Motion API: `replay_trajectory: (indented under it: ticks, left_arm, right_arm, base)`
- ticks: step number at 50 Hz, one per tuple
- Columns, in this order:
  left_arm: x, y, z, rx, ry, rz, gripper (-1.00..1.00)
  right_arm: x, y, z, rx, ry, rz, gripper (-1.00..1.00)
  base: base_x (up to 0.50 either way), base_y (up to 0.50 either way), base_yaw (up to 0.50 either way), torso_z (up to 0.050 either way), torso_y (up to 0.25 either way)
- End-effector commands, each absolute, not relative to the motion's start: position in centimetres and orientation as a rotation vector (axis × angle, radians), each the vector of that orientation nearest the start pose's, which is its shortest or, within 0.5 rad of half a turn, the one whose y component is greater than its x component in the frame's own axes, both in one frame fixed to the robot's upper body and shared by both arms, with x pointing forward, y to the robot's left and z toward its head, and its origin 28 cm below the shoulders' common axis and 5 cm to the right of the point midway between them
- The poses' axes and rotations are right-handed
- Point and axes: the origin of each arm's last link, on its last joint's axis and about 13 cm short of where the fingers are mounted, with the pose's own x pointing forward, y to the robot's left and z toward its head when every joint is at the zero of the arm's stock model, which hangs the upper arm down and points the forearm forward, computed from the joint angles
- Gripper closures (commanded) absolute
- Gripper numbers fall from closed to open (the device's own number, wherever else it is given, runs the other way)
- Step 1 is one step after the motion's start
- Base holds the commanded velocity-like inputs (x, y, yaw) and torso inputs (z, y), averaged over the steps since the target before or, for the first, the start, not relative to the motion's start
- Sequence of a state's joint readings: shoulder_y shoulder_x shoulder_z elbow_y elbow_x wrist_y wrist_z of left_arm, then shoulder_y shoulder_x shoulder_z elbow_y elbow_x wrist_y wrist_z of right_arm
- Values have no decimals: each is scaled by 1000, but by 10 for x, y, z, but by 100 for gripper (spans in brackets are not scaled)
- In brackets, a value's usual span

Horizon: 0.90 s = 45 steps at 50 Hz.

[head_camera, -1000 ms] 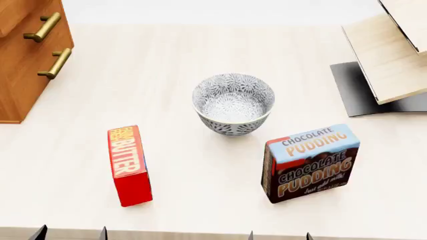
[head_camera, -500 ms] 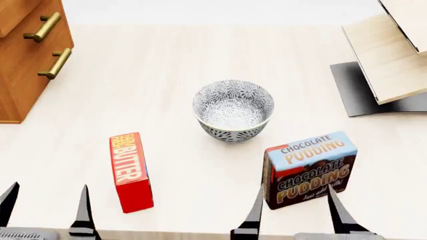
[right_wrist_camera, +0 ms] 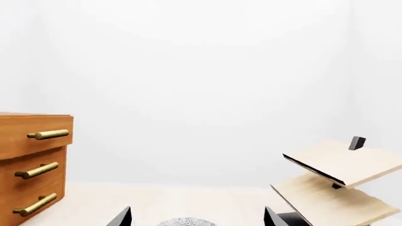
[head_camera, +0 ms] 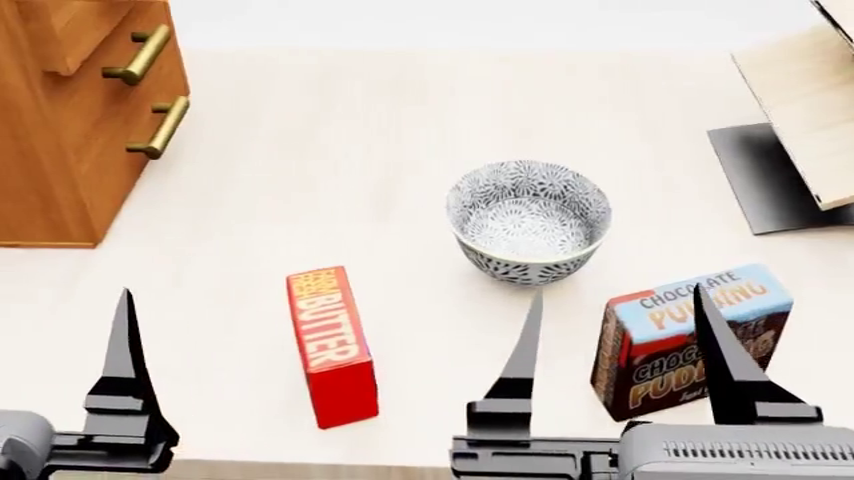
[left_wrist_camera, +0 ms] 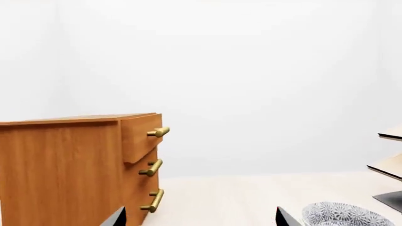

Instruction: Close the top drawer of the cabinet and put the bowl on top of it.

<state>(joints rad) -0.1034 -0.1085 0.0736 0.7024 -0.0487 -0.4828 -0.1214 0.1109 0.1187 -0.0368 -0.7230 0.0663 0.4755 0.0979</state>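
Nearest, the right pincer (head_camera: 614, 340) is held level over the bench (head_camera: 400, 150) edge, fingers spread wide and empty; the left pincer (head_camera: 80, 350) is likewise spread wide. Beyond, the bowl (head_camera: 530, 220) is seen upright between a butter box (head_camera: 331, 345) and pudding box (head_camera: 687, 335). Farthest left, the cabinet (head_camera: 54, 130) is seen, its top drawer (left_wrist_camera: 141, 136) pulled partly out.

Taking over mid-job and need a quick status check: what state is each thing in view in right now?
top drawer: pulled partly out, not closed.
two lower drawers: shut, flush with the cabinet front.
bowl: upright on the table, empty, not held.
butter box: lying flat on the table.
chocolate pudding box: on the table, untouched.
left tool: open, empty.
right tool: open, empty.
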Motion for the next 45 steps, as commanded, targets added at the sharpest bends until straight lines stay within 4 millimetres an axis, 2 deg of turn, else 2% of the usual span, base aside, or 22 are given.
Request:
replay_trajectory:
  ticks: [1, 32, 45]
  left_arm:
    - [202, 208, 150, 46, -332, 19, -100]
    - [201, 209, 149, 38, -334, 19, -100]
    - [201, 208, 149, 36, -333, 17, -100]
  right_arm:
    - [202, -103, 156, -45, -378, 0, -100]
    - [206, -101, 154, -46, -382, 2, -100]
    - [206, -101, 154, -40, -389, 0, -100]
  base:
    - [0, 500, 0, 0, 0]
    - [0, 497, 0, 0, 0]
    - [0, 25, 0, 0, 0]
